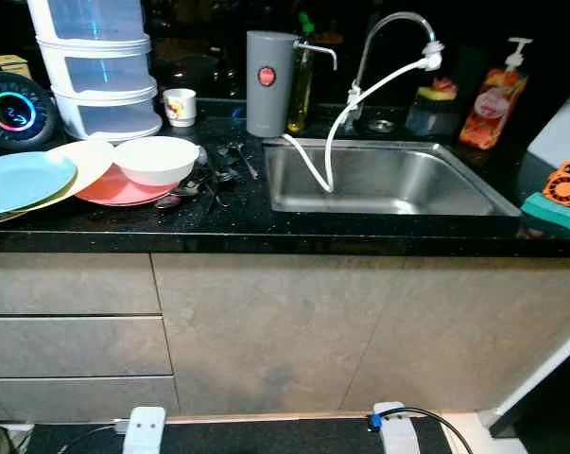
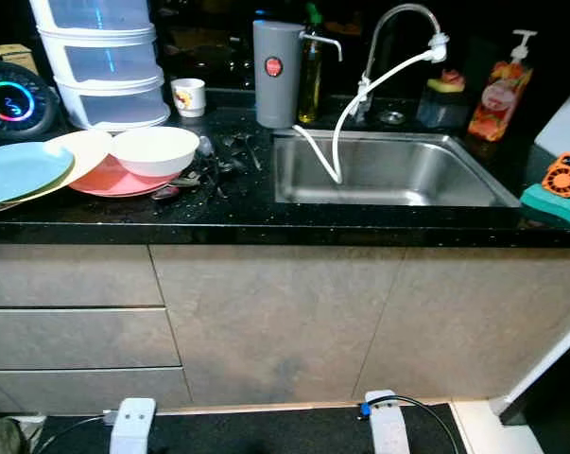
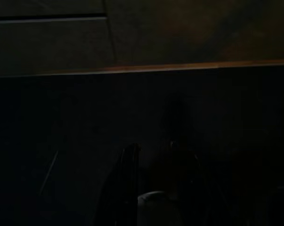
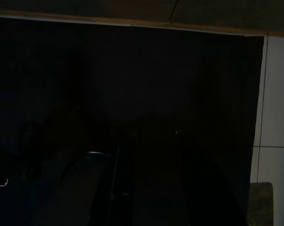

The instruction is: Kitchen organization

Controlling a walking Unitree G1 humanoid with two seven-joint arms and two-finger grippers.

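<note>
A white bowl [image 1: 156, 158] is sitting on a pink plate [image 1: 114, 189] at the left of the black bench [image 1: 228, 222], beside overlapping yellow [image 1: 84, 163] and light blue plates [image 1: 20, 180], with dark cutlery [image 1: 223, 170] lying between the bowl and the steel sink [image 1: 379, 180]. A grey dispenser [image 1: 268, 83] is standing behind the sink's left corner and a white hose [image 1: 346, 118] is hanging from the tap [image 1: 393, 38] into the basin. Both wrist views are showing darkness, so whether the left gripper [image 3: 153, 155] and right gripper [image 4: 151, 141] are spread or closed, I cannot tell

Black countertop [image 1: 266, 222] with plates [image 1: 39, 175], bowl [image 1: 156, 159]
</note>
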